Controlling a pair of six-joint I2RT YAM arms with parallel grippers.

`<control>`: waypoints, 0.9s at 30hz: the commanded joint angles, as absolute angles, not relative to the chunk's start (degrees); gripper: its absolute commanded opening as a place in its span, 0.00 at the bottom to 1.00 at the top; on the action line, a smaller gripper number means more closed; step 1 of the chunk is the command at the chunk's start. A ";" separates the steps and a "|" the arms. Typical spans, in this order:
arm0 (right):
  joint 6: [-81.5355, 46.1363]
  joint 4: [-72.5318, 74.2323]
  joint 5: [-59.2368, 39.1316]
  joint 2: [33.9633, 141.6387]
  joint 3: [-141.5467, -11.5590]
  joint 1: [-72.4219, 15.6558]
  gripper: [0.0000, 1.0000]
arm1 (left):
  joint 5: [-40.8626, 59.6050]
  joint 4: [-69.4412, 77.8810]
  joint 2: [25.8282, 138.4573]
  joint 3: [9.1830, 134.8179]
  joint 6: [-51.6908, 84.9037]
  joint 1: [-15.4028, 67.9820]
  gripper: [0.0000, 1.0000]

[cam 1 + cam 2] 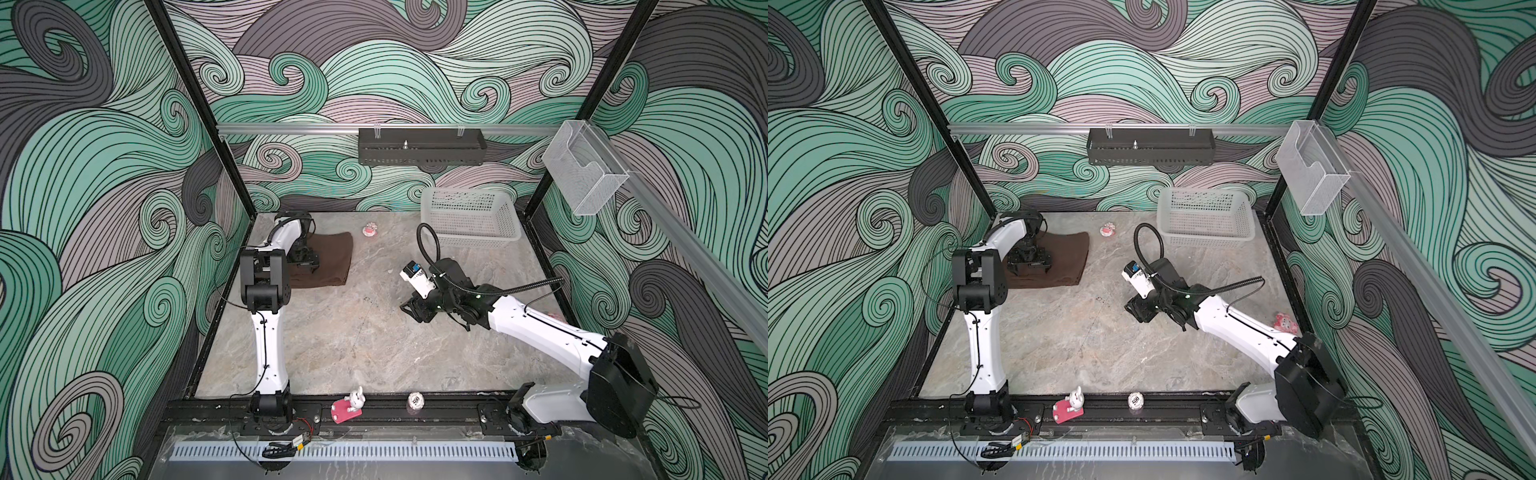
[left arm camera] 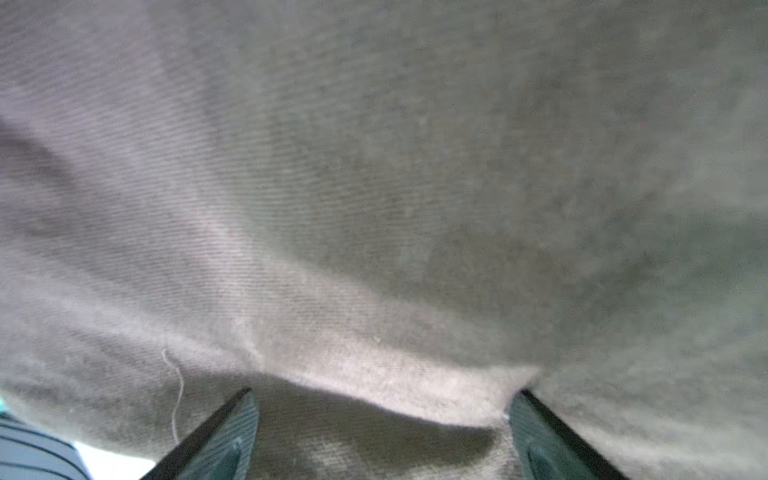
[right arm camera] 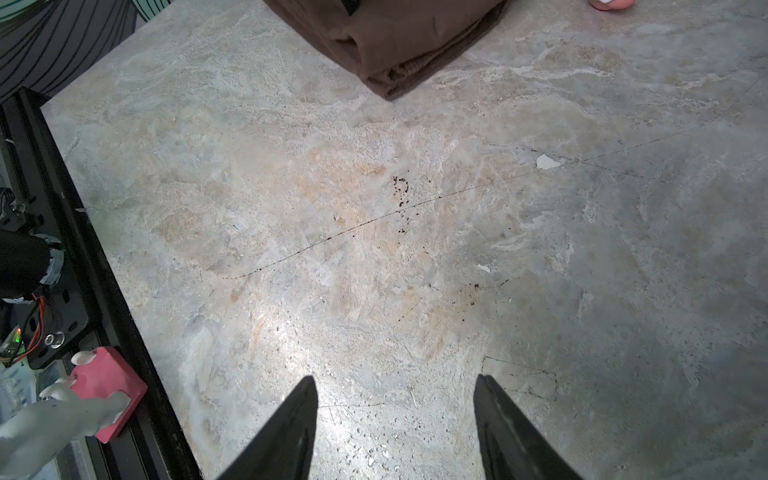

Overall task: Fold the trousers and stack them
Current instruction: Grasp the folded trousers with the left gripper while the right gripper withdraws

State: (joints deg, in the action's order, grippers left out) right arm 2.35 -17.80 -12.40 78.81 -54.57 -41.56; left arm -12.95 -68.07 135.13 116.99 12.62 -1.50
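Lying folded at the far left of the table [image 1: 374, 340], the trousers [image 1: 334, 253] are sitting under the left gripper [image 2: 385, 395], which is touching them with its jaws wide apart. The right gripper [image 3: 395, 378] is hanging over the table near the middle, jaws partly apart, holding nothing.

Chocolate-brown trousers [image 1: 332, 253], white mesh basket [image 1: 478, 240], grey marbled table [image 1: 374, 340]

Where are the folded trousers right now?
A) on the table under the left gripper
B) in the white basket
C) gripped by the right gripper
A: the trousers lie folded on the table beneath the open left gripper, well apart from the basket.
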 commanded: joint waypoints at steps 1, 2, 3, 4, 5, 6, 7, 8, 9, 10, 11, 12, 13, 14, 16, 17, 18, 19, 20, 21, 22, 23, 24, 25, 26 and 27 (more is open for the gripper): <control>1.42 -20.18 -11.71 79.23 -56.14 -41.50 0.61 | -17.70 -71.69 141.85 125.31 9.41 -3.05 0.95; 1.41 -20.28 -11.35 79.50 -56.58 -41.51 0.61 | -17.20 -72.05 143.51 128.09 9.32 -3.33 0.95; 1.32 -21.47 -11.62 79.86 -57.05 -41.51 0.61 | -16.67 -72.45 145.14 131.08 9.29 -3.67 0.95; 1.30 -22.26 -11.67 80.27 -57.57 -41.41 0.61 | -16.45 -72.67 146.73 133.07 9.12 -3.94 0.95; 1.32 -22.72 -11.74 80.74 -58.28 -41.40 0.61 | -16.15 -72.34 147.93 134.94 9.05 -4.32 0.95; 1.19 -23.30 -11.78 81.39 -58.96 -41.32 0.61 | -15.71 -70.83 148.26 135.09 9.22 -4.76 0.95; 1.14 -23.59 -11.91 81.81 -59.59 -41.31 0.61 | -15.22 -69.32 148.32 134.39 9.52 -5.15 0.95; 0.93 -23.86 -12.01 82.36 -60.25 -41.31 0.61 | -14.93 -67.76 148.34 133.87 9.74 -5.65 0.95; 0.72 -24.14 -12.12 82.83 -60.83 -41.22 0.61 | -14.58 -66.67 148.59 133.93 9.68 -6.02 0.95; 0.45 -24.41 -12.19 83.40 -61.39 -41.23 0.60 | -14.23 -65.86 148.88 134.31 9.55 -6.23 0.95; 0.35 -24.71 -12.30 83.85 -61.96 -41.18 0.60 | -13.26 -64.75 149.19 134.92 9.04 -6.37 0.95; 0.28 -25.20 -12.00 84.40 -62.62 -41.15 0.60 | -11.76 -64.07 149.54 135.78 9.01 -6.56 0.95; 0.19 -25.83 -11.54 84.79 -63.26 -41.08 0.60 | -10.51 -63.31 149.73 136.34 9.21 -6.67 0.95; 0.01 -26.48 -11.29 85.28 -63.98 -40.84 0.60 | -9.78 -62.24 149.83 136.71 9.49 -6.68 0.95; -0.35 -27.32 -11.46 86.09 -65.43 -40.29 0.59 | -9.52 -61.40 150.49 137.98 10.12 -6.78 0.96; -0.48 -27.57 -11.48 86.50 -66.17 -40.01 0.59 | -9.47 -61.17 151.05 138.94 10.42 -6.85 0.96; -0.62 -27.89 -11.45 86.93 -66.95 -39.83 0.59 | -9.42 -60.90 151.53 139.86 11.14 -7.09 0.96; -0.80 -28.14 -11.44 87.32 -67.66 -39.66 0.59 | -9.20 -60.61 151.92 140.66 11.74 -7.33 0.96; -1.00 -28.25 -11.48 87.85 -68.42 -39.56 0.59 | -8.61 -60.02 152.33 141.28 12.45 -7.75 0.97; -1.18 -28.35 -11.50 88.38 -69.16 -39.48 0.59 | -7.98 -59.40 152.65 141.91 12.74 -8.09 0.96; -1.34 -28.36 -11.49 88.77 -69.60 -39.55 0.59 | -7.54 -58.89 153.03 142.47 12.84 -8.38 0.96; -1.61 -28.34 -11.65 89.23 -70.15 -39.54 0.59 | -7.18 -58.32 153.21 142.81 12.86 -8.70 0.96; -1.82 -28.35 -11.65 89.59 -70.57 -39.55 0.59 | -6.61 -57.72 153.07 142.82 12.85 -8.99 0.97; -2.14 -28.26 -11.63 89.93 -70.95 -39.53 0.59 | -5.70 -57.29 152.98 142.80 12.77 -9.28 0.97; -2.54 -28.11 -11.65 90.16 -71.25 -39.55 0.59 | -4.51 -56.98 152.74 142.75 12.34 -9.63 0.97; -2.78 -27.77 -11.47 90.23 -71.36 -39.59 0.59 | -3.62 -56.56 152.44 142.52 11.96 -9.82 0.97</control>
State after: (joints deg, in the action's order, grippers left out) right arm -1.43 -27.16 -11.99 89.54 -69.91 -39.66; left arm -6.04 -58.61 150.39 142.17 11.42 -8.32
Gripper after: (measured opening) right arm 0.586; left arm 0.967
